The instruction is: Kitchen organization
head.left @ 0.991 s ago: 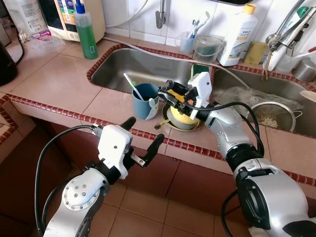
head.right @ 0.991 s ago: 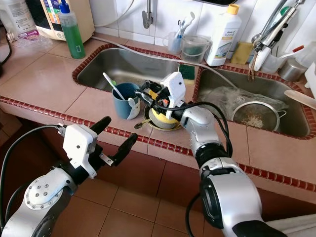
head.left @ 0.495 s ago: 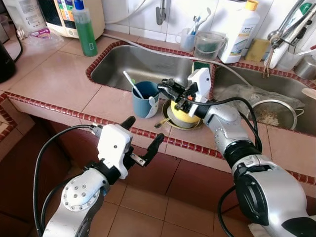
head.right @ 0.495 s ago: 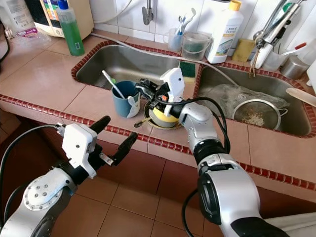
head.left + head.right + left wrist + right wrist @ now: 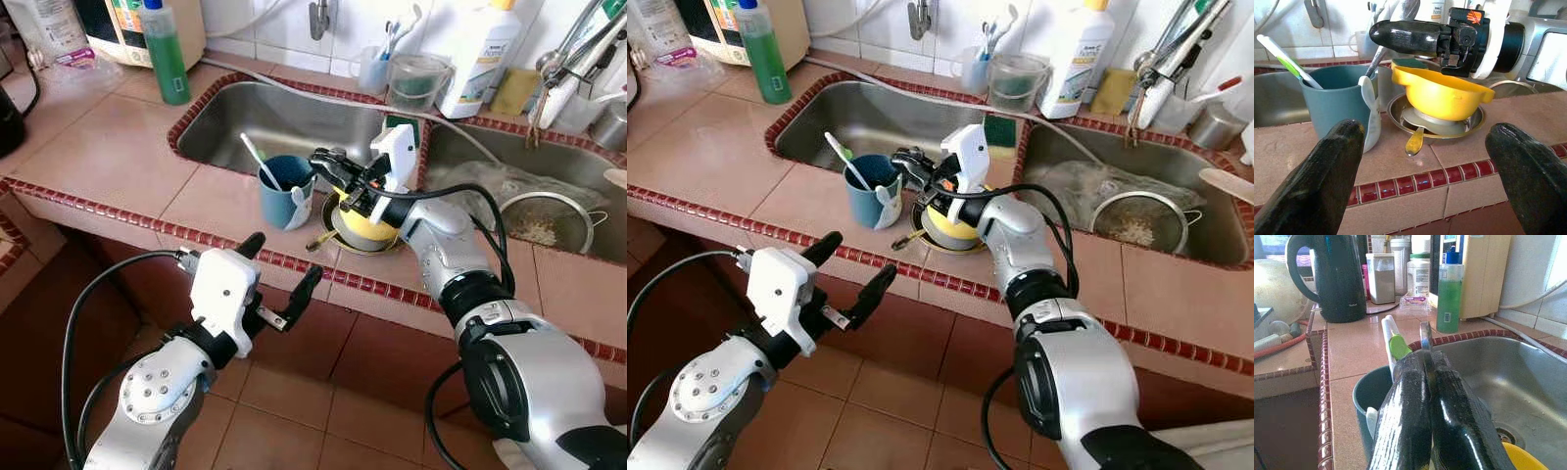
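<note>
We are standing at the tiled desk (image 5: 108,157), with the double sink (image 5: 284,117) set into it behind the dishes. On the strip of desk between the sink and the red edge, the blue cup (image 5: 284,192) is sitting just beside a yellow bowl (image 5: 367,221) that rests in a metal plate (image 5: 345,244); a white-handled brush (image 5: 257,164) is standing in the cup and a white spoon is hanging on its side.

Our right pincer (image 5: 908,162) is reaching from over the yellow bowl toward the cup, its fingers pressed together on a thin metal utensil (image 5: 1425,345), probably a spoon handle, though its far end is hidden from us. The pincer is hovering just above and beside the cup's rim on the bowl side, so we are judging the cup's opening to lie slightly forward and below the tip. The utensil's long axis is standing nearly upright, which suits dropping it in.

Our left pincer (image 5: 281,271) is waiting with fingers spread, in front of the desk edge and well apart from the cup. The right arm is clearly the nearer one.
</note>
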Controlling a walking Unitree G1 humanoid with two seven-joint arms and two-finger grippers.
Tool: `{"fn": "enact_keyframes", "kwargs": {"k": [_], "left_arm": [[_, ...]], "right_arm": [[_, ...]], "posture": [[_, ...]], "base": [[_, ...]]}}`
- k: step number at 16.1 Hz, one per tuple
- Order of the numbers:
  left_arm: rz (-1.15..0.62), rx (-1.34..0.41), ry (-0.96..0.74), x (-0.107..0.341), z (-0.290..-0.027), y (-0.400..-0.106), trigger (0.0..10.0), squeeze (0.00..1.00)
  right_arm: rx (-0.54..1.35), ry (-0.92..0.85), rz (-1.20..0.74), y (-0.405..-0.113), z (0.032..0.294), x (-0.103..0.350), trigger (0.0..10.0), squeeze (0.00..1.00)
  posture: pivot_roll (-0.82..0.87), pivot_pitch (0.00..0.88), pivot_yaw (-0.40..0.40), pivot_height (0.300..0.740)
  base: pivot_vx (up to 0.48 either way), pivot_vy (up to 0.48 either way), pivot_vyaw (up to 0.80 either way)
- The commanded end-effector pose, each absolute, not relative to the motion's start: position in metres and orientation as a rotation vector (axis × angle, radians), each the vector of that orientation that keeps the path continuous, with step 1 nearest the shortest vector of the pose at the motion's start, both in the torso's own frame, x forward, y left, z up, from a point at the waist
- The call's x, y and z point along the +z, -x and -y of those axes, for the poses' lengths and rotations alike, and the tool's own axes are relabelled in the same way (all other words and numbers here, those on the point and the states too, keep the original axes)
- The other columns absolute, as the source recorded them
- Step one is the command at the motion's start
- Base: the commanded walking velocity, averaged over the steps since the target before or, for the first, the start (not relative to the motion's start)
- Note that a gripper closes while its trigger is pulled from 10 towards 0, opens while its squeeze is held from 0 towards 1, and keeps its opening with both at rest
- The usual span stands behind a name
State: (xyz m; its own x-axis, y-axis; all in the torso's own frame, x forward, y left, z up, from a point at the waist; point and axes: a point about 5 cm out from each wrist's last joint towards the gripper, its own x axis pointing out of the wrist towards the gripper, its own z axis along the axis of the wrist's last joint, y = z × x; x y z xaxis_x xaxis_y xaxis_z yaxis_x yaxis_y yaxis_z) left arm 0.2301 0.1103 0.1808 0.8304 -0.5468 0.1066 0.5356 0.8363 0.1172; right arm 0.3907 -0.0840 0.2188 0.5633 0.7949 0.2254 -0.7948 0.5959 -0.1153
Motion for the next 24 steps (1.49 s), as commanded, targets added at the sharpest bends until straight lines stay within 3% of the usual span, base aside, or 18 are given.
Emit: {"fn": "enact_keyframes", "kwargs": {"k": [1,3,4,5,24], "left_arm": [[0.137,-0.576,-0.091,0.182,-0.110,-0.227,10.0,0.00],[0.136,-0.573,-0.090,0.182,-0.110,-0.227,10.0,0.00],[0.136,-0.572,-0.091,0.182,-0.110,-0.227,10.0,0.00],[0.136,-0.571,-0.092,0.182,-0.110,-0.227,10.0,0.00],[0.167,-0.579,-0.084,0.183,-0.102,-0.237,10.0,0.00]], "right_arm": [[0.945,-0.011,0.284,-0.393,0.084,0.227,0.0,0.00],[0.939,-0.009,0.290,-0.393,0.084,0.230,0.0,0.00],[0.931,-0.006,0.294,-0.394,0.084,0.232,4.2,0.00],[0.925,-0.005,0.300,-0.395,0.085,0.235,10.0,0.00],[0.979,-0.082,0.436,-0.396,0.095,0.281,10.0,0.00]], "posture": [[0.06,0.166,-0.056,0.740],[0.06,0.166,-0.056,0.740],[0.06,0.165,-0.057,0.740],[0.06,0.164,-0.057,0.740],[0.02,0.127,-0.063,0.740]], "base": [[0.000,0.000,0.00],[0.000,0.000,0.00],[0.000,0.000,0.00],[0.000,0.000,0.00],[0.000,0.000,0.00]]}}
